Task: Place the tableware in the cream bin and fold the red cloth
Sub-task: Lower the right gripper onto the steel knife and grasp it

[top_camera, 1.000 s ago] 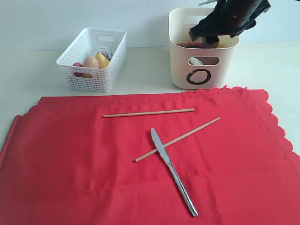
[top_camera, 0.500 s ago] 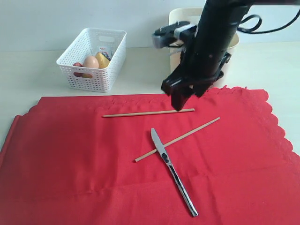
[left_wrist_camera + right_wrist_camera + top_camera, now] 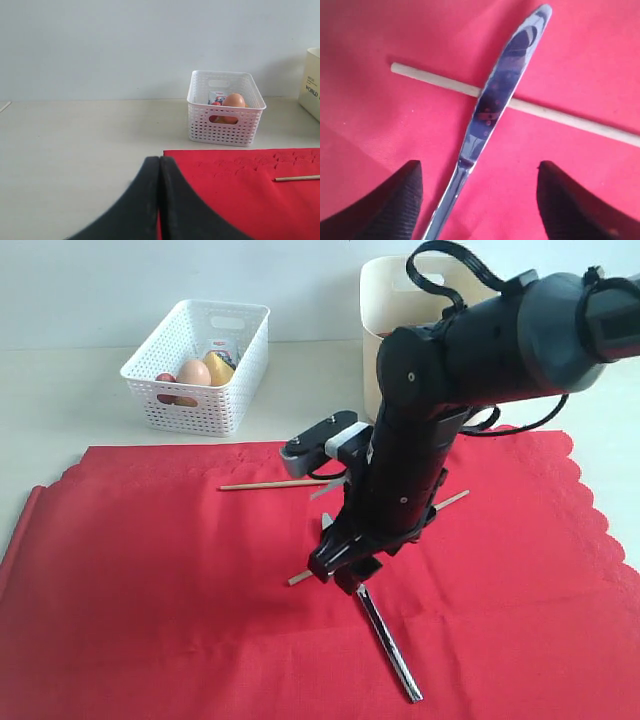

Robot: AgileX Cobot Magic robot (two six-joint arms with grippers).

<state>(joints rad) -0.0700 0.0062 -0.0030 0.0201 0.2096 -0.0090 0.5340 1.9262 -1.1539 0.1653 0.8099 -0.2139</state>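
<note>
The red cloth (image 3: 150,600) lies spread flat at the front. On it the metal knife (image 3: 390,645) rests across one thin wooden chopstick (image 3: 452,499); a second chopstick (image 3: 265,484) lies farther back. My right gripper (image 3: 340,575) hangs low over the knife's blade end. In the right wrist view it (image 3: 478,167) is open, with the knife (image 3: 495,100) running below its fingers and the chopstick (image 3: 570,120) crossing beyond. The cream bin (image 3: 378,300) stands behind the arm, mostly hidden. My left gripper (image 3: 160,159) is shut and empty over the cloth's edge (image 3: 250,200).
A white lattice basket (image 3: 200,365) with an egg (image 3: 193,372) and other food stands at the back left, seen too in the left wrist view as the basket (image 3: 226,107). The right arm's bulk covers the cloth's middle.
My right arm has swung from above the cream bin forward and down over the cloth, ending with its open fingers still above the knife. Knife and chopsticks have not moved.
</note>
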